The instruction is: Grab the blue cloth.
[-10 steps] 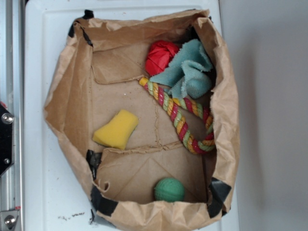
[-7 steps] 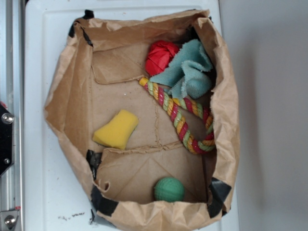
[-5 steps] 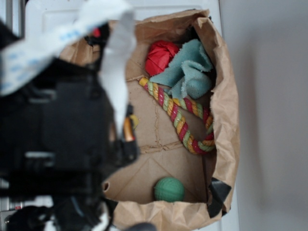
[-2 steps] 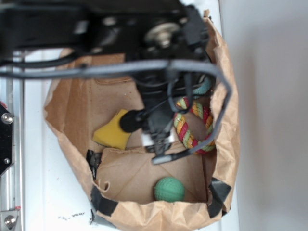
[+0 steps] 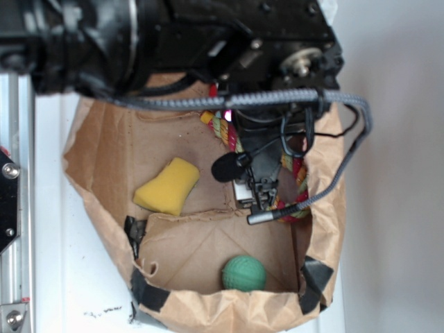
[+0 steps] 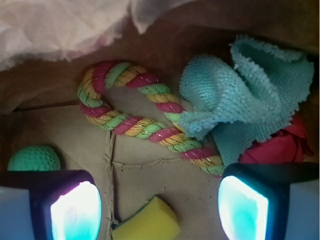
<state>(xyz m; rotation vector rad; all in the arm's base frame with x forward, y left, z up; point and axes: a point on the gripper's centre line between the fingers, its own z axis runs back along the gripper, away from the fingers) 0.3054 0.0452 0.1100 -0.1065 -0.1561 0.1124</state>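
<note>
The blue cloth [image 6: 250, 95], a pale teal fuzzy rag, lies crumpled in the wrist view at upper right, draped over the red ball [image 6: 280, 147] and touching the braided rope [image 6: 140, 112]. My gripper [image 6: 160, 212] is open above the bag floor, with nothing between its glowing pads [image 6: 75, 210]. The cloth sits ahead of the right pad and apart from it. In the exterior view the black arm hides the cloth, and the gripper [image 5: 253, 187] hangs inside the paper bag [image 5: 104, 152].
A yellow sponge [image 5: 168, 185] lies on the bag floor at left, just below my jaws [image 6: 147, 222]. A green rubber ball [image 5: 243, 272] sits in the near section. The rope [image 5: 300, 177] curls along the right bag wall. White surface surrounds the bag.
The arm came in from the left and now reaches over the bag's far right corner, covering the cloth and red ball in the exterior view. The objects have not moved.
</note>
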